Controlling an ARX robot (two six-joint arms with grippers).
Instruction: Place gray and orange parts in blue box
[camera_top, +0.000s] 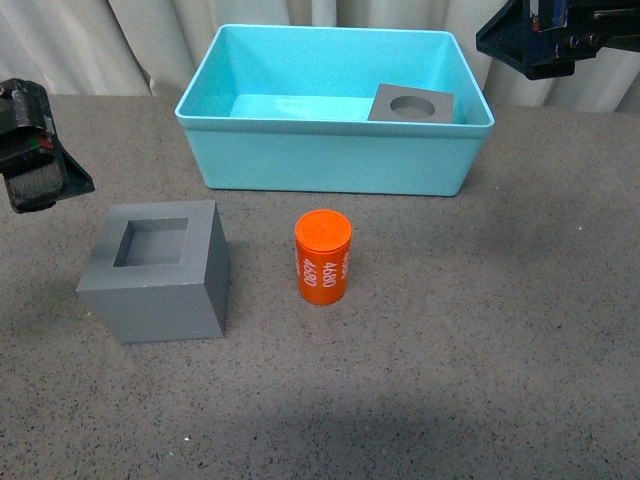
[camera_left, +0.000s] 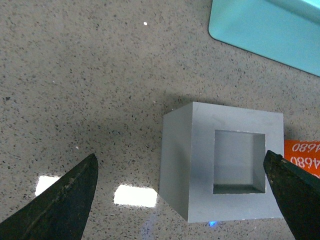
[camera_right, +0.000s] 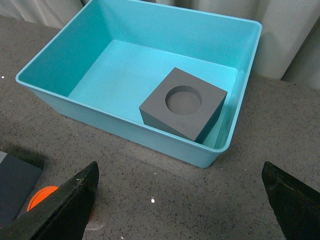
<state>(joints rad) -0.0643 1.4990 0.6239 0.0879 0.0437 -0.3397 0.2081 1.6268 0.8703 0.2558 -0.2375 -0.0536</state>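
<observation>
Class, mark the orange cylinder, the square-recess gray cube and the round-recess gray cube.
orange cylinder (camera_top: 323, 266): front view, labelled side.
square-recess gray cube (camera_left: 239, 160): left wrist view, recess floor.
round-recess gray cube (camera_right: 184, 100): right wrist view, recess floor.

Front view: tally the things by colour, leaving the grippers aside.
Gray: 2, matte cube with square recess, matte cube with round recess
Orange: 1, cylinder marked 4680
Light blue: 1, rectangular plastic bin
Total: 4
</observation>
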